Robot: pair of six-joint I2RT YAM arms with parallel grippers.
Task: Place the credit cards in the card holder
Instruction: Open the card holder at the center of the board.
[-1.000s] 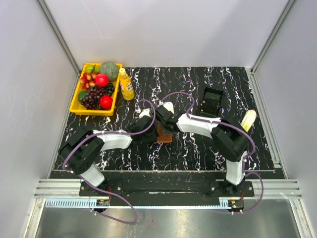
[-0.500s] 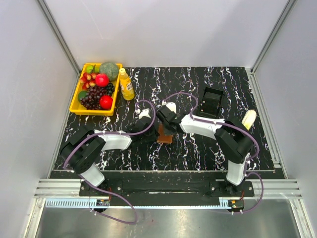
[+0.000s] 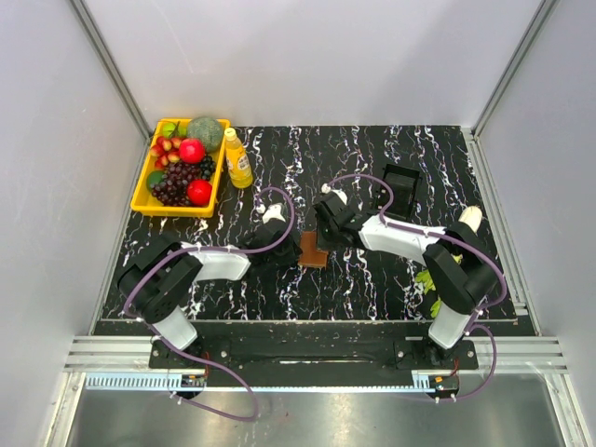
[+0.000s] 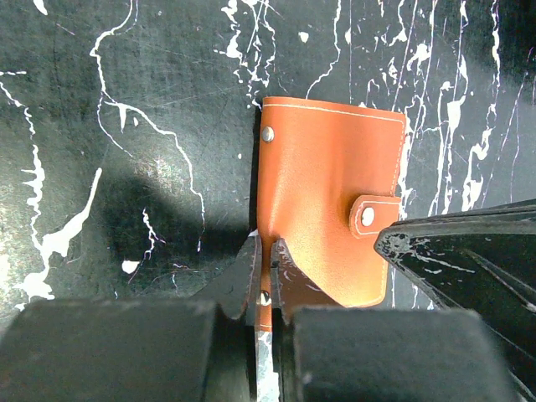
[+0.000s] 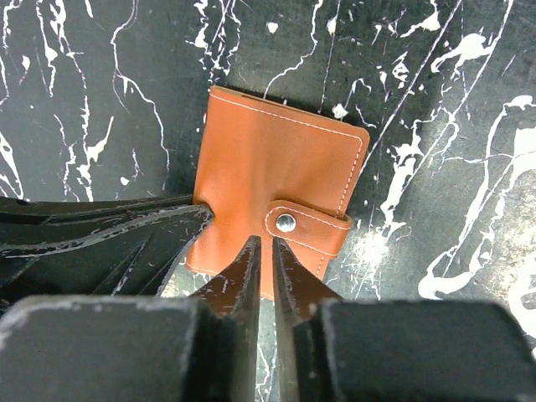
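The brown leather card holder (image 3: 315, 251) lies flat on the black marbled table with its snap strap fastened. It also shows in the left wrist view (image 4: 327, 201) and the right wrist view (image 5: 280, 167). My left gripper (image 3: 292, 246) is shut on the holder's near left edge (image 4: 266, 261). My right gripper (image 3: 326, 229) has its jaws nearly together with nothing between them, tips (image 5: 266, 245) just over the holder's near edge beside the strap. No credit cards are in view.
A black plastic tray-like box (image 3: 399, 186) stands at the back right. A yellow basket (image 3: 149, 199) of fruit and a yellow bottle (image 3: 237, 157) sit at the back left. A pale vegetable lies at the right, and its green (image 3: 427, 279) leaves show by the right arm.
My right arm has swung to the right and its gripper has shifted slightly right and back over the holder. My left gripper has stayed at the holder's left edge.
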